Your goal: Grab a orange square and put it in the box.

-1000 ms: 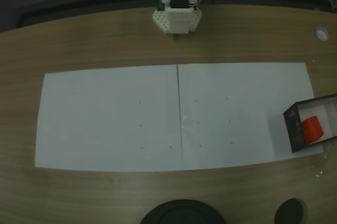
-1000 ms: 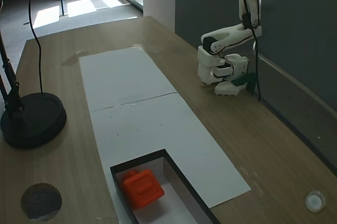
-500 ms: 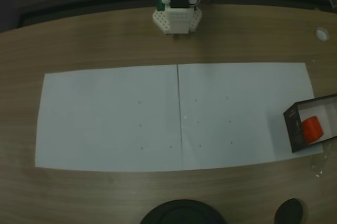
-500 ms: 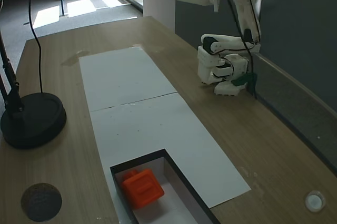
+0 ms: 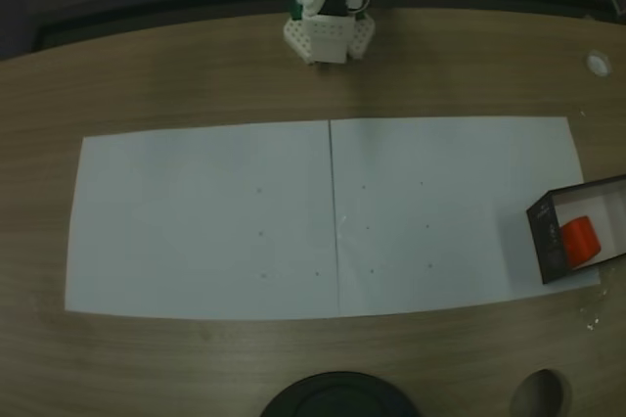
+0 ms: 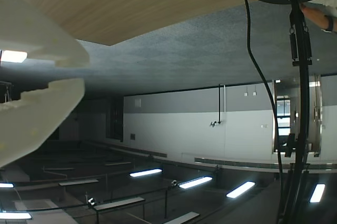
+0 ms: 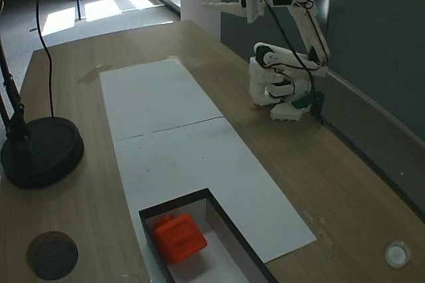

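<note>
The orange square (image 5: 579, 239) (image 7: 179, 238) lies inside the box (image 5: 541, 233) (image 7: 174, 204), a dark-walled open box at the right end of the white paper in a fixed view. My gripper (image 7: 212, 1) hangs high in the air near the arm's base (image 7: 279, 90), far from the box. It is open, with nothing between its fingers. In the wrist view the two white fingers (image 6: 42, 40) enter from the left, and the camera looks out across the room.
Two white paper sheets (image 5: 205, 221) cover the middle of the wooden table. A black lamp base (image 7: 40, 150) (image 5: 337, 399) stands at the table's edge with a dark round disc (image 7: 52, 254) near it. A small white cap (image 7: 397, 254) (image 5: 598, 63) lies on the wood.
The arm has unfolded from its rest pose near the base. The gripper has come down into view and reached out over the table edge, staying high and open. The orange square has not moved.
</note>
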Robot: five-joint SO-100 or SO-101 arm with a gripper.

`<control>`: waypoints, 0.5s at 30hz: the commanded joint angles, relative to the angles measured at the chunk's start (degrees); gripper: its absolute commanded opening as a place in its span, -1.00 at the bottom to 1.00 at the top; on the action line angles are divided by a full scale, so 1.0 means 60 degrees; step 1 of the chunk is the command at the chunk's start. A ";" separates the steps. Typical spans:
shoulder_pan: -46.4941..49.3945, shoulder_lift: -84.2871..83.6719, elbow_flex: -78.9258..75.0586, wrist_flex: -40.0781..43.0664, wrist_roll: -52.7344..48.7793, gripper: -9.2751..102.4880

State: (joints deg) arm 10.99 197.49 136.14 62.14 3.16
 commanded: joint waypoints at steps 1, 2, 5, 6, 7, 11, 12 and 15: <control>0.0088 0.0337 0.0498 -0.0220 -0.0190 -0.84; 0.0088 0.0308 0.0747 -0.0234 -0.0264 -0.84; -0.0059 0.0293 0.1465 -0.0278 -0.0308 -0.84; -0.0278 0.0293 0.1758 -0.0396 -0.0308 -0.84; -0.0483 0.0293 0.2051 -0.0483 -0.0322 -0.84; -0.1055 0.0293 0.3252 -0.0952 -0.0322 -0.84; -0.1055 0.0293 0.3545 -0.1055 -0.0322 -0.84; -0.0908 0.0293 0.4541 -0.1406 -0.0322 -0.84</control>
State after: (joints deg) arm 5.01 197.84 161.10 55.72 1.41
